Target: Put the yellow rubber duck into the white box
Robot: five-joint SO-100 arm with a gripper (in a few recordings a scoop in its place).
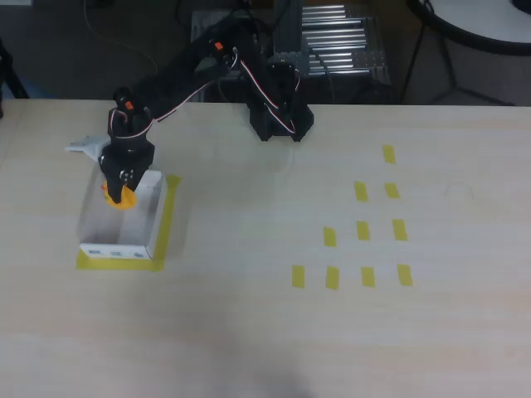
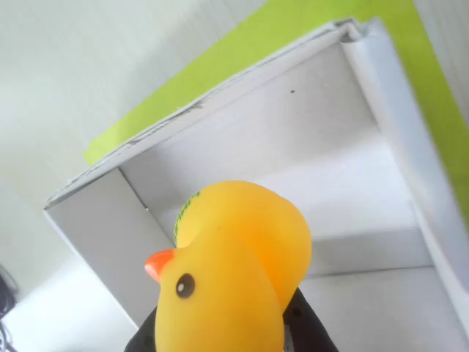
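Note:
The yellow rubber duck (image 2: 231, 271) sits between my black fingers, right above the inside of the white box (image 2: 242, 139). From overhead, the duck (image 1: 119, 197) shows as an orange-yellow blob under my gripper (image 1: 123, 189), over the far end of the white box (image 1: 91, 217) at the table's left. My gripper is shut on the duck. The wrist view shows the duck's beak and eye, with the box floor and walls behind it.
Yellow-green tape (image 1: 168, 217) frames the box on the table. Several yellow tape squares (image 1: 362, 230) lie on the right half of the table. The arm's base (image 1: 278, 116) stands at the far edge, with a metal rack behind it.

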